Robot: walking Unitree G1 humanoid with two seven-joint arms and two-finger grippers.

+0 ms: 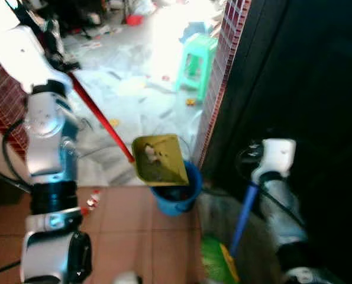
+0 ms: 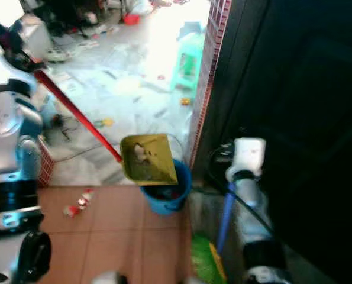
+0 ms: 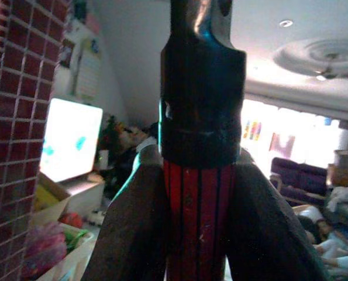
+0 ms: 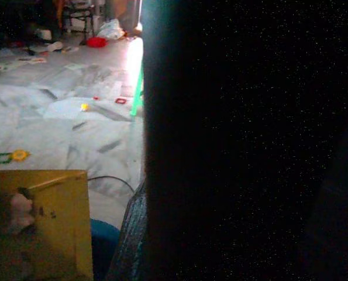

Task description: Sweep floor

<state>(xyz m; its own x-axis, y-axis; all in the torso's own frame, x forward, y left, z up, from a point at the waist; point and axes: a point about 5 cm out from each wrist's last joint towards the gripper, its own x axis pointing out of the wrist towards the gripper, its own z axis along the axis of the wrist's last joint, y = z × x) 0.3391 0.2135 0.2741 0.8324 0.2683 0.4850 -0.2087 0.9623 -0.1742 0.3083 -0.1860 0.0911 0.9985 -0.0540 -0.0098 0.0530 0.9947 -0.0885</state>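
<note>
- Dustpan (image 1: pixel 159 160), yellow, hung tilted over a blue bucket (image 1: pixel 178 192), its lip at the bucket's rim, with pale scraps lying in its tray.
- Its red handle (image 1: pixel 99 115) ran from the pan toward 10 o'clock, up to the left arm (image 1: pixel 45 118).
- The left gripper (image 3: pixel 200 234) was clenched on that handle: in the left wrist view both dark fingers (image 3: pixel 133 228) pressed the ribbed red shaft just below its black end cap (image 3: pixel 202 105).
- The bucket stood on terracotta tiles (image 1: pixel 122 225) beside the foot of a red brick pillar (image 1: pixel 223 71).
- A broom with a blue stick (image 1: pixel 244 216) stood at 5 o'clock from the bucket, its green and yellow head (image 1: pixel 218 260) low on the floor.
- The stick rose to the white wrist of the right arm (image 1: pixel 276 160); the right gripper's fingers could not be made out, so I cannot tell whether they were clasped.
- In the right wrist view a dark expanse blocked the middle and the whole right side, with the pan and bucket at its near side.
- Small red and white litter (image 1: pixel 91 200) lay on the tiles at 9 o'clock from the bucket.
- Beyond, at 12 o'clock, a green stool (image 1: pixel 196 59) stood on a pale marble floor (image 1: pixel 134 89) strewn with bits.
</note>
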